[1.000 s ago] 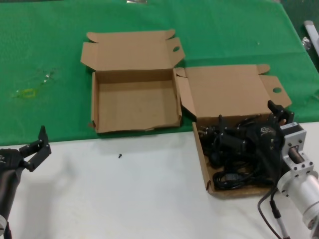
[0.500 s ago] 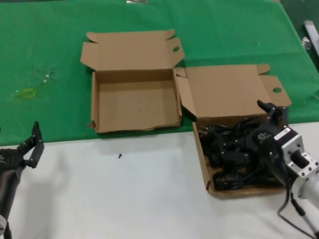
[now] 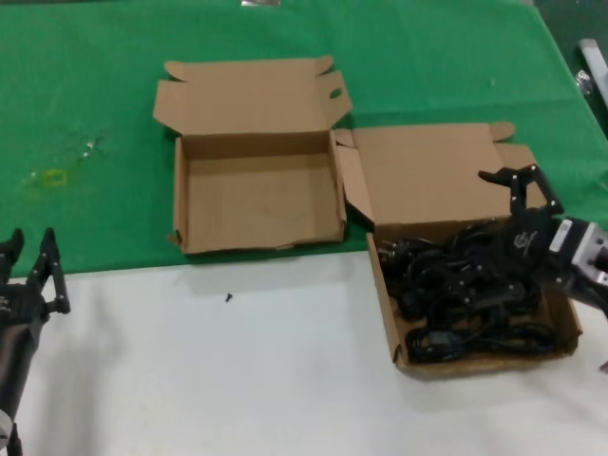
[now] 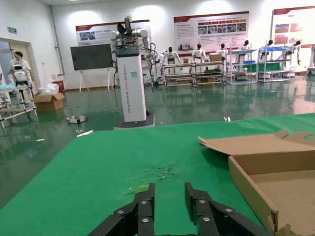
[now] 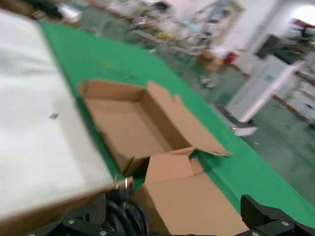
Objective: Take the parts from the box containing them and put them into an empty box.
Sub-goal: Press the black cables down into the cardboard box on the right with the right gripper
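The black power cords [image 3: 456,285] lie tangled in the cardboard box [image 3: 388,304] at the right, its flap lid [image 3: 427,171] laid back. The empty cardboard box [image 3: 190,195] stands open to its left on the green cloth. My right gripper [image 3: 521,185] is open and empty, raised over the back right of the cords' box and its lid. In the right wrist view its fingers [image 5: 266,216] stand wide apart, with cords [image 5: 120,211] and the empty box [image 5: 133,123] ahead. My left gripper [image 3: 28,271] is mostly closed and empty at the table's left edge, and also shows in the left wrist view [image 4: 170,206].
Green cloth [image 3: 95,95] covers the far half of the table and white surface [image 3: 237,380] the near half. A small black speck [image 3: 229,297] lies on the white part. A yellowish mark [image 3: 52,178] is on the cloth at the left. A metal part [image 3: 591,57] sits at the far right.
My right gripper has lifted off the cords and swung back and right, empty. My left gripper has stayed almost in place and closed most of the way.
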Robot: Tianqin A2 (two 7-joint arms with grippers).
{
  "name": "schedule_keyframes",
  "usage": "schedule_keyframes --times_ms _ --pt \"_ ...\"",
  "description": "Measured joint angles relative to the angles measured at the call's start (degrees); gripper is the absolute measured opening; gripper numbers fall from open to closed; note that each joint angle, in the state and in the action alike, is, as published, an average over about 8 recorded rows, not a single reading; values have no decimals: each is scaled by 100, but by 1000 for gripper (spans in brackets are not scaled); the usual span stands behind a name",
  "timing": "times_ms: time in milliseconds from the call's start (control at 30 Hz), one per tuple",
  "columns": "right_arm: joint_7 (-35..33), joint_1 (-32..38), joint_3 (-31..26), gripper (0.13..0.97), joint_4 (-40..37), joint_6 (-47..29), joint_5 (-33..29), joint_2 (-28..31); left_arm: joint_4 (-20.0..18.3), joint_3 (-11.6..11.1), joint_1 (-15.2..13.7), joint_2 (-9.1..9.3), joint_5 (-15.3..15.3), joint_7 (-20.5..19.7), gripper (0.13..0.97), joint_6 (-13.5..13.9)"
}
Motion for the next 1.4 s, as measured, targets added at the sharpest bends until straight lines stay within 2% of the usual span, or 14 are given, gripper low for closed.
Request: schedule_keyframes --times_ms 133,333,700,1067,1400 --pt "-265 481 -155 966 -323 -691 -18 283 0 0 0 0 0 0 323 0" --pt "-695 1177 -459 966 -752 -1615 -139 561 0 0 0 0 0 0 229 0" --pt "-2023 2263 -1053 966 -1669 -2945 -536 621 0 0 0 0 0 0 144 0" --pt "-2984 2980 -1294 963 -2573 -3185 -830 223 0 0 0 0 1 -3 143 0" --pt "-3483 3306 -1348 921 -3135 -3152 -948 -38 0 0 0 0 2 -3 143 0"
